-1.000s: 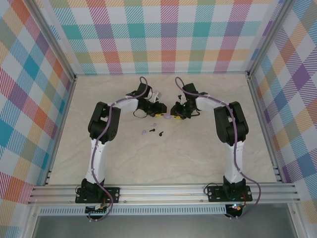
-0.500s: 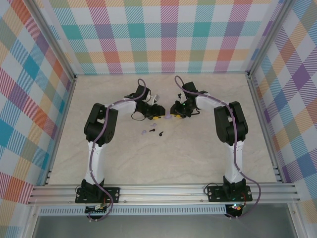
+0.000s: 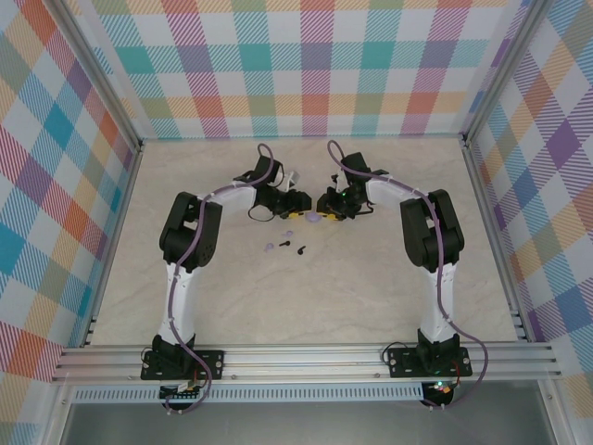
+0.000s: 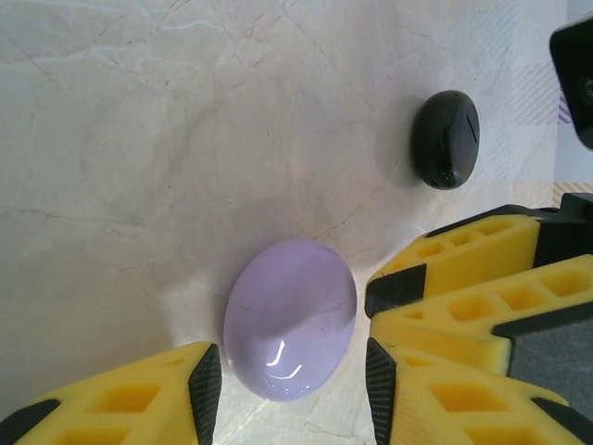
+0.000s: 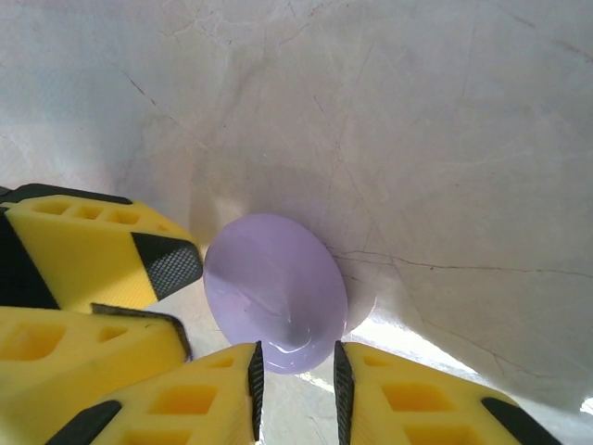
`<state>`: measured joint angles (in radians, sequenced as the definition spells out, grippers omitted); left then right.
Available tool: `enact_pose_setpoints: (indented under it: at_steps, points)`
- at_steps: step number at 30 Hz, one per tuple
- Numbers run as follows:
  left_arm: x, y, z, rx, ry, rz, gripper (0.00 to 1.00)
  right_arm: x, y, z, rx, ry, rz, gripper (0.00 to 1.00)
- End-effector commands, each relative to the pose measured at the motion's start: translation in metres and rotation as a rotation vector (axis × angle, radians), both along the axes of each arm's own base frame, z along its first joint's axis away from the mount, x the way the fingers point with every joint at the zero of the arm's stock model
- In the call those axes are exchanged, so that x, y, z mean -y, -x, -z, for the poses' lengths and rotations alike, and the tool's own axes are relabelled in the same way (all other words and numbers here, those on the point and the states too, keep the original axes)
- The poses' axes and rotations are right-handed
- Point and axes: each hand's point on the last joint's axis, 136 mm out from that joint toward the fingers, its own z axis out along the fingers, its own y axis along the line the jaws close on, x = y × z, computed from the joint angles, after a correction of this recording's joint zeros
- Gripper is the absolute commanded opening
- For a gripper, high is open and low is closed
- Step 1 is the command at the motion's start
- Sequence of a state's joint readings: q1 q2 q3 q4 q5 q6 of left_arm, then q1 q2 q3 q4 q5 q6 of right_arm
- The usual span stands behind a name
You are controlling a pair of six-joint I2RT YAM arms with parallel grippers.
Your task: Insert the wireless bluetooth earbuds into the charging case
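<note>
Table [image 4: 139, 139]; lavender case [image 4: 290, 315] within left pincer [image 4: 292, 389]

— What moved?
— The left arm [image 3: 188, 227] swung its elbow outward, then partway back.
— And the right gripper [image 3: 321, 212]?
— It crept slightly leftward toward the left gripper [image 3: 300, 215], at the lavender case [image 3: 313, 220].

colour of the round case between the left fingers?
Case is pale lavender, glossy; best in the left wrist view.
</note>
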<state>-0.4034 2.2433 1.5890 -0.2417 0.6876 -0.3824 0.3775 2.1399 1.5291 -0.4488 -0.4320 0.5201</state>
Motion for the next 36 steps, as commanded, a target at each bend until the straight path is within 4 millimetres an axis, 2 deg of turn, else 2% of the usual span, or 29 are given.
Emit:
enact_pose_setpoints:
  at_steps: [1,14,30,32,36]
  points:
    - [0.003,-0.003,0.006,-0.030,0.025,0.006,0.47,-0.008,-0.005,-0.002,-0.009,-0.030,0.000,0.28]
    - [0.004,0.003,0.015,-0.060,0.036,0.021,0.43,-0.006,-0.006,0.011,-0.031,-0.007,0.008,0.23]
    - [0.013,0.009,0.003,-0.092,0.137,0.018,0.40,-0.006,-0.004,0.019,-0.044,-0.003,0.006,0.22]
    - [0.014,0.008,0.002,-0.094,0.150,0.014,0.36,-0.005,-0.004,0.020,-0.046,-0.004,0.007,0.22]
    - [0.014,0.007,0.002,-0.092,0.148,0.009,0.36,-0.006,-0.004,0.020,-0.046,-0.005,0.006,0.23]
